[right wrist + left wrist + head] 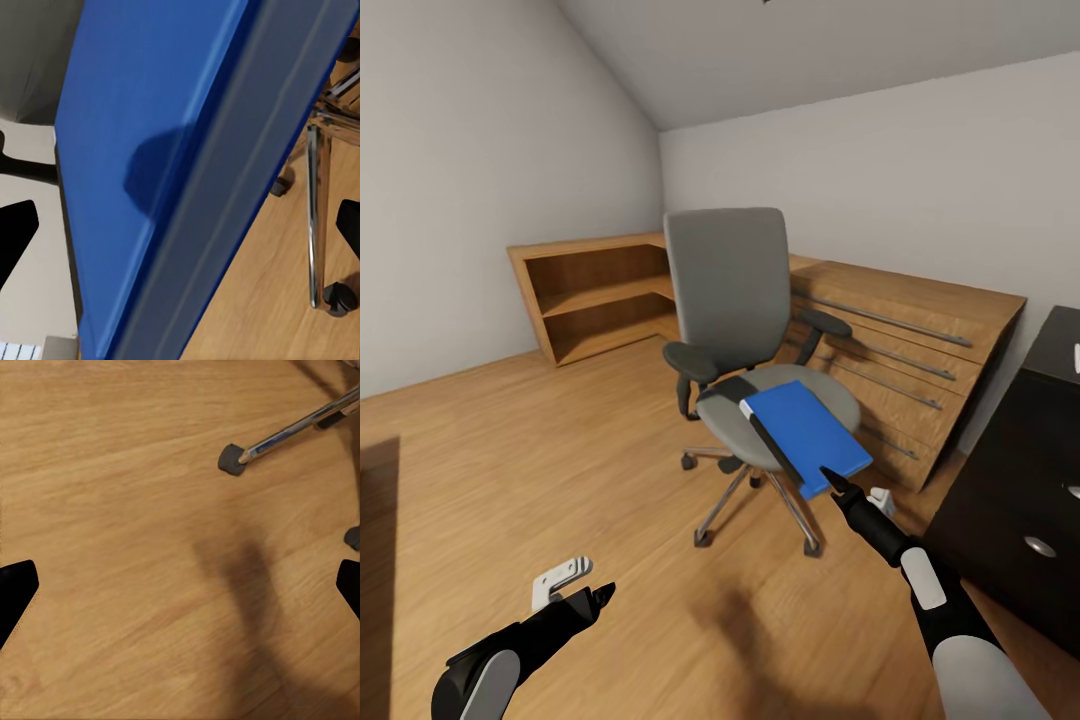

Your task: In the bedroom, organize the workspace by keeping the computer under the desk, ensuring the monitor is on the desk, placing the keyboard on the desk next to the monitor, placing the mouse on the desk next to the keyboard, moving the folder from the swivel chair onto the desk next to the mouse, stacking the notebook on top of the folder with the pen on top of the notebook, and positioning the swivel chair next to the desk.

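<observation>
Your left pincer (603, 592) hangs low over the bare plank floor (560, 460), its jaws spread and holding nothing — it is well apart from the work. Your right pincer (833, 480) is the nearer one: its tip is just at the near corner of the folder (803, 432), jaws parted on either side of that edge, not yet clenched as far as I can judge. The folder is flat, smooth, bright blue with a black edge. It lies on the swivel chair (732, 300), on the grey cloth seat, its long axis running from you toward the backrest. The glossy black counter (1060, 345) stands to your right.
</observation>
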Tool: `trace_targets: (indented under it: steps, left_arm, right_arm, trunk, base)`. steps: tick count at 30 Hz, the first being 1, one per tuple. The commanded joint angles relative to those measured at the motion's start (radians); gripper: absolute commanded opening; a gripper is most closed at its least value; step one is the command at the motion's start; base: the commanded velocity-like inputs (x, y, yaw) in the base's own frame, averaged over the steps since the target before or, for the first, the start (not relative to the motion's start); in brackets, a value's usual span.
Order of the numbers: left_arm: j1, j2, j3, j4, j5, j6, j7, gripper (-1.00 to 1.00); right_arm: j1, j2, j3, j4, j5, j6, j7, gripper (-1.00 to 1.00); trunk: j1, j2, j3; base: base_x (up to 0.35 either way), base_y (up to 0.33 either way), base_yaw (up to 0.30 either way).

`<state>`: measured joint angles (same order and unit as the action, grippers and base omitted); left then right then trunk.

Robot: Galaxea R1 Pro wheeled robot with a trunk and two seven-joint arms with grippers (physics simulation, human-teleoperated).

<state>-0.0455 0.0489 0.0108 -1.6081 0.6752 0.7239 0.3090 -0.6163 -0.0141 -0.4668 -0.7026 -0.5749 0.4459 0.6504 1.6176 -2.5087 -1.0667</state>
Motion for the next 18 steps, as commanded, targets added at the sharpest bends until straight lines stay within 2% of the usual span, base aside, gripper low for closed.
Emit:
trace_targets:
  steps: [1, 18]
  left_arm:
    - [-0.001, 0.0, 0.0, -0.001, 0.011, 0.003, 0.009, 1.0]
    - [-0.001, 0.0, 0.0, -0.001, 0.011, 0.003, 0.009, 1.0]
  right_arm:
    - [-0.001, 0.0, -0.003, 0.0, -0.006, 0.008, 0.002, 1.0]
    - [-0.001, 0.0, -0.002, 0.0, -0.006, 0.008, 0.002, 1.0]
  trunk:
    - [0.0, 0.0, -0.001]
    - [0.0, 0.0, -0.001]
  base:
    - [0.068, 0.044, 0.0]
    - [0.022, 0.013, 0.0]
